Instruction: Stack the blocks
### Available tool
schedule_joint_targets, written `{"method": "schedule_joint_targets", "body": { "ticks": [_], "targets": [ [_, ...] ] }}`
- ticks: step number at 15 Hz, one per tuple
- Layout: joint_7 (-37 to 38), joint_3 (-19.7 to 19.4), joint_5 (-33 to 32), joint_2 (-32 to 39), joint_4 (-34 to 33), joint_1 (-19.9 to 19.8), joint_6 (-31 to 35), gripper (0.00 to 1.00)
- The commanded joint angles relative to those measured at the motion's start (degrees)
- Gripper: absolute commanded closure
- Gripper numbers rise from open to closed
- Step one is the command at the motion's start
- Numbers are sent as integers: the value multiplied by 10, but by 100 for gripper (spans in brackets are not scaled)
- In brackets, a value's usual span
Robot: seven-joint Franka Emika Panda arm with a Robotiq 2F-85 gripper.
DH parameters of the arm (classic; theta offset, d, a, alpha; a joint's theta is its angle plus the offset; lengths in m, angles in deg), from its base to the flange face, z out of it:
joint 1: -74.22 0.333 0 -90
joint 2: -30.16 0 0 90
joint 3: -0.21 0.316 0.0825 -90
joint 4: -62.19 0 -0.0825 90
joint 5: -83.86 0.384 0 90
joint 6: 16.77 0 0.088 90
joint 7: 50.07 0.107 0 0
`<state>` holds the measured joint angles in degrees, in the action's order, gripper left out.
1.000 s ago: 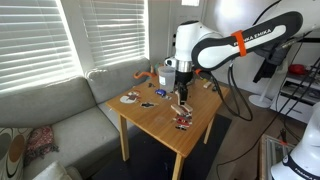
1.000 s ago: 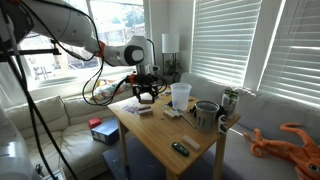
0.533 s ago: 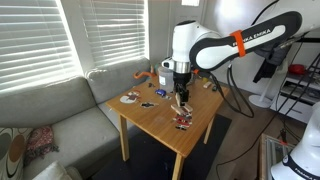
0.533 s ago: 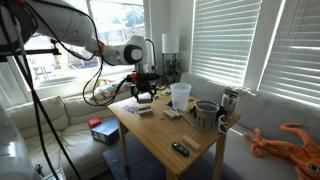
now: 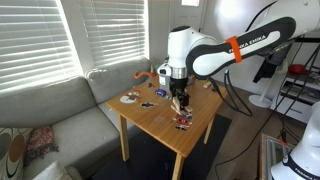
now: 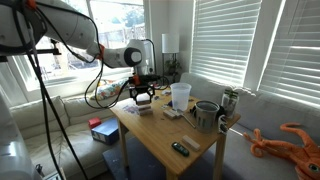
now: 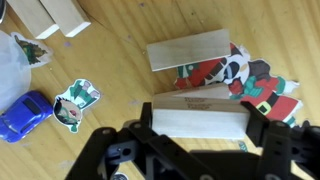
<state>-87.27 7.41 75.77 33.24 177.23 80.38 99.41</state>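
Squarely between the clamped jaws sits 1 pale wooden block (image 7: 198, 118).

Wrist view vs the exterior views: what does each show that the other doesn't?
Wrist only: close detail of the pale rectangular wooden block clamped in the gripper, a second pale wooden block lying flat just beyond it, a Christmas-figure sticker sheet, and a small blue toy car. Exterior only: the white robot arm, grey sofa and window blinds. Both: the wooden table with the gripper low over it.
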Motion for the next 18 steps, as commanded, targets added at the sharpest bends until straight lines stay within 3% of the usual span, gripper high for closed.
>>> {"method": "schedule_joint_targets", "body": {
  "ticks": [1,18],
  "targets": [
    [-34,3,-11,15,-23,2,-16,39],
    [-124,0,8,14,-14,-5,-11,39]
  ]
}}
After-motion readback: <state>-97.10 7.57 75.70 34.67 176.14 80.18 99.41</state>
